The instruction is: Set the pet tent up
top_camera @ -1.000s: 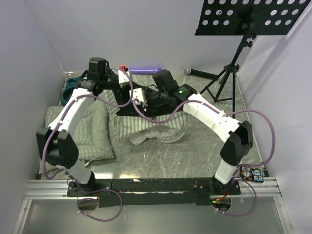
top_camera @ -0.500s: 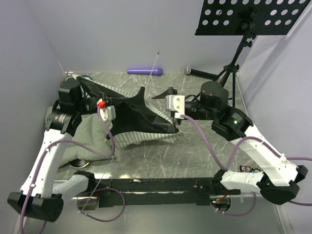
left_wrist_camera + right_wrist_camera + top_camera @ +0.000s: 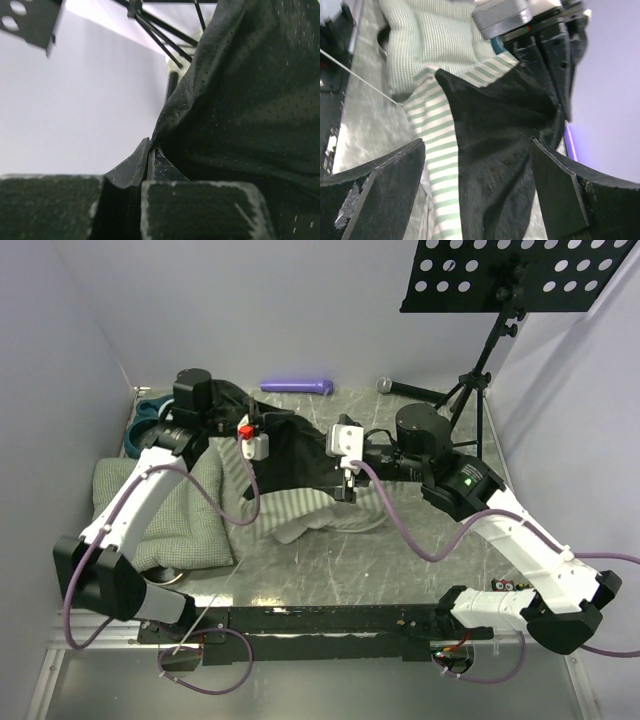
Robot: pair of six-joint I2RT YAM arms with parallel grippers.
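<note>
On the marbled table a checked cushion lies at the left. The striped pet tent is slumped just beside it in the middle, its black lining bunched up behind. The left gripper is pinched tight on that lining, while the right gripper faces it with jaws spread wide, gripping nothing. Farther back, by the wall, lie a purple stick and a microphone.

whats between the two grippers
Black lining of the pet tent, from the left gripper shut on it to the open right gripper; clearest in the top view.
</note>
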